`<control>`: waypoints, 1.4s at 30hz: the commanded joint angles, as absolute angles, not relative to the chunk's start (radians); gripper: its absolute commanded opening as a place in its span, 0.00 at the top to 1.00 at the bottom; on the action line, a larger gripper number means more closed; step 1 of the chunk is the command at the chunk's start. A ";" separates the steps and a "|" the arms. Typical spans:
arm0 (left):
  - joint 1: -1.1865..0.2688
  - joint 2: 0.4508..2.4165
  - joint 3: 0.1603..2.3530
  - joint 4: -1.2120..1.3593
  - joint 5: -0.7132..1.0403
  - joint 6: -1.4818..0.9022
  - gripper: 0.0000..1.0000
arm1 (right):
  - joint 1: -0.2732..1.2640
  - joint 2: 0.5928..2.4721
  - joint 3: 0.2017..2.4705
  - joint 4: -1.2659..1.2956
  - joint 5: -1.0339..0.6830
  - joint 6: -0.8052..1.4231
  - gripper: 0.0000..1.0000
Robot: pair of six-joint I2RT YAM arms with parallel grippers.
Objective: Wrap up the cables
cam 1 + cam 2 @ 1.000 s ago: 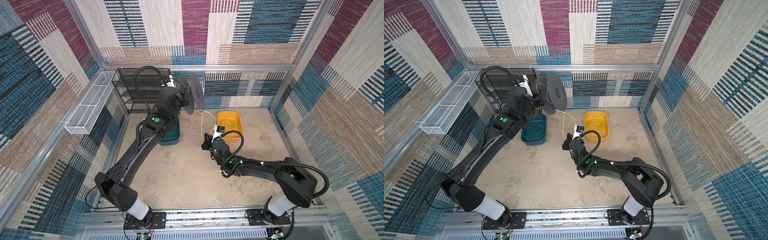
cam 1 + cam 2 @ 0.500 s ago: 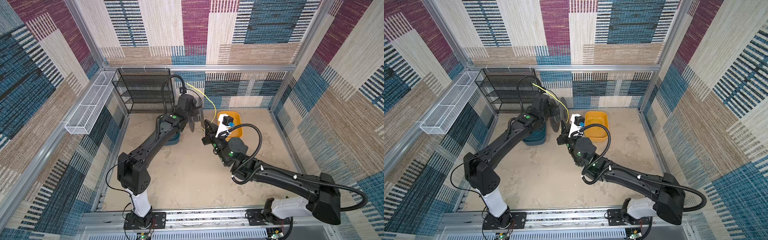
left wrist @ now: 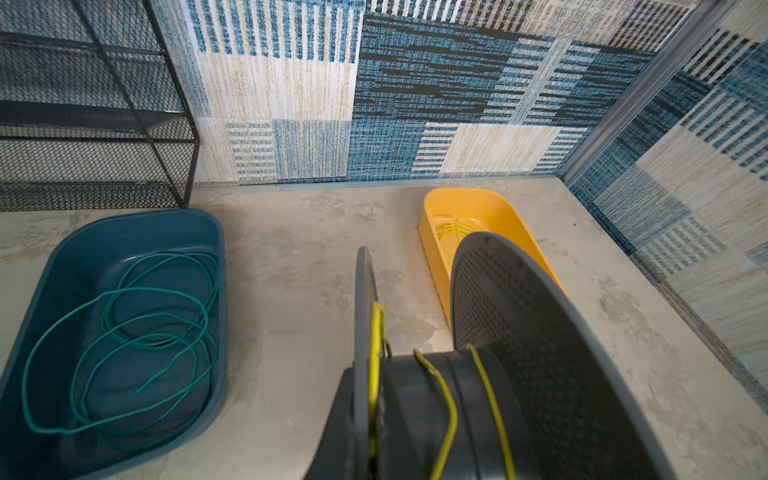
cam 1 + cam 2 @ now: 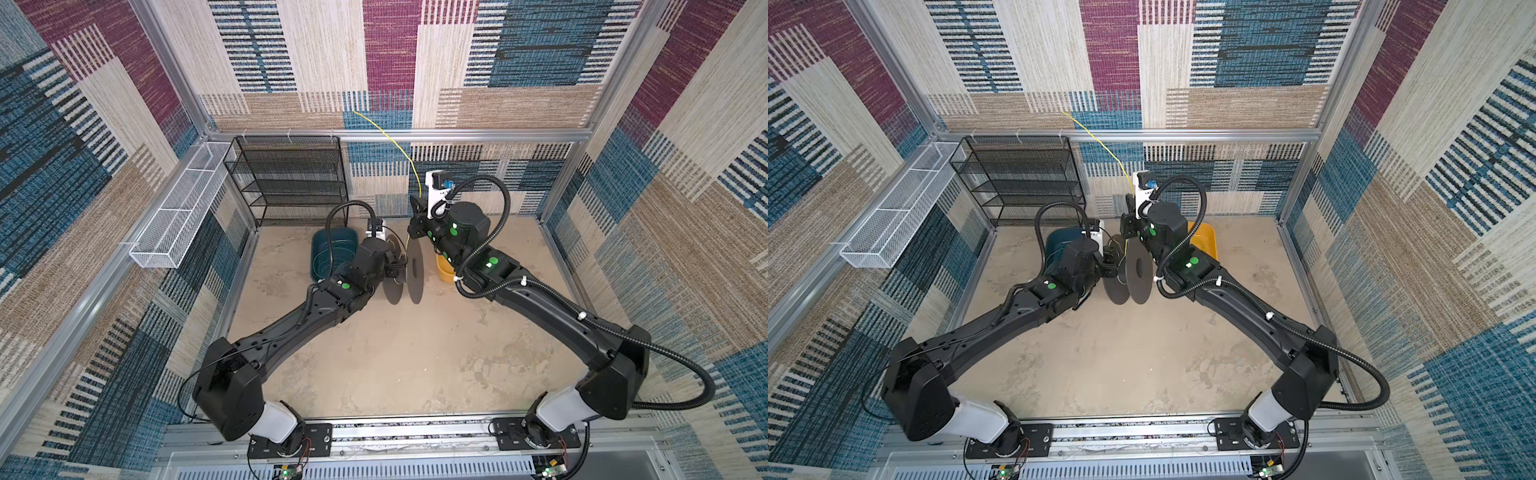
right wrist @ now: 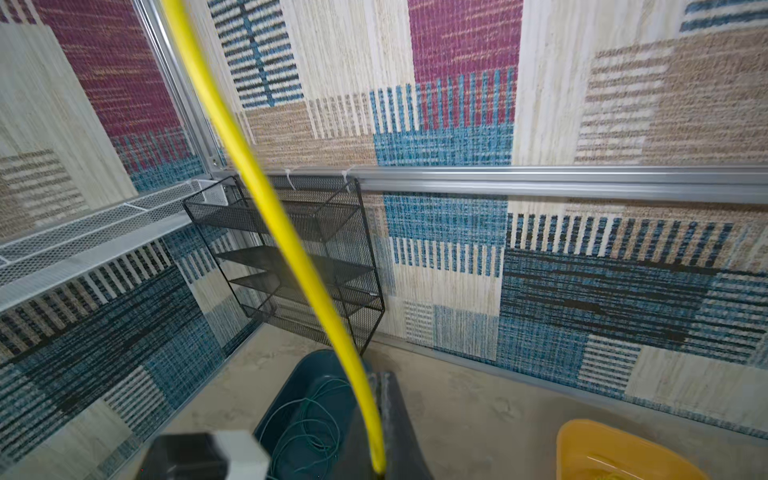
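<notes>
**Both top views**
- My left gripper [image 4: 394, 266] [image 4: 1111, 261]: closed narrow on the dark grey spool [image 4: 415, 272] [image 4: 1139, 270]. The spool's two flanges stand upright, near the middle of the floor.
- My right gripper [image 4: 415, 217] [image 4: 1128, 220]: pinched shut on the yellow cable [image 4: 384, 135] [image 4: 1100, 143], just above the spool. One stretch of cable arcs up and back across the rear wall rail to a free end. A short stretch drops from the fingers to the spool.
- Blue bin [image 4: 332, 243] [image 4: 1054, 245]: on the floor behind my left wrist.
- Yellow bin [image 4: 444, 272] [image 4: 1205, 240]: on the floor, partly under my right forearm.
- Black mesh shelf [image 4: 291, 178] [image 4: 1021, 178]: against the rear wall.
- White wire basket [image 4: 183, 208] [image 4: 892, 224]: on the left wall rail.

**Left wrist view**
- Spool [image 3: 540, 353]: close to the lens, hub between its two flanges. My own fingers do not show clearly.
- Yellow cable [image 3: 376, 345]: a few loose turns over the hub, one strand running along the thin flange.
- Blue bin [image 3: 199, 224]: holds a green cable [image 3: 124, 324] in loose loops.
- Yellow bin [image 3: 478, 203]: holds a yellow coil [image 3: 451, 229] and is partly hidden behind the far flange.

**Right wrist view**
- Yellow cable [image 5: 291, 249]: rises from the lower edge, where my fingers would be, and curves up out of frame.
- Blue bin [image 5: 299, 374] with the green cable [image 5: 307, 424] inside.
- Yellow bin [image 5: 615, 449], in a corner of the picture.
- Black mesh shelf [image 5: 332, 232], against the wall.
</notes>
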State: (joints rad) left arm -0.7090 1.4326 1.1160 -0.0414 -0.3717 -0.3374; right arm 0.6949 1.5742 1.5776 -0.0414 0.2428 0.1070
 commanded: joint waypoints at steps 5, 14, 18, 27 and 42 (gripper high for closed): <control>-0.812 1.233 0.937 -0.366 -0.465 -0.254 1.00 | 0.572 1.674 1.722 0.206 0.107 0.251 1.00; -0.922 0.903 0.905 -0.609 -0.449 -0.212 1.00 | 0.426 1.836 1.647 0.236 -0.103 0.479 1.00; -0.923 0.798 0.918 -0.666 -0.410 -0.192 1.00 | 0.410 1.866 1.545 0.321 -0.131 0.526 1.00; -0.905 0.870 0.896 -0.508 -0.372 -0.141 1.00 | 0.411 1.853 1.422 0.368 -0.199 0.596 1.00; -0.868 1.106 0.849 -0.252 -0.405 -0.226 1.00 | 0.438 1.827 1.148 0.491 -0.167 0.609 1.00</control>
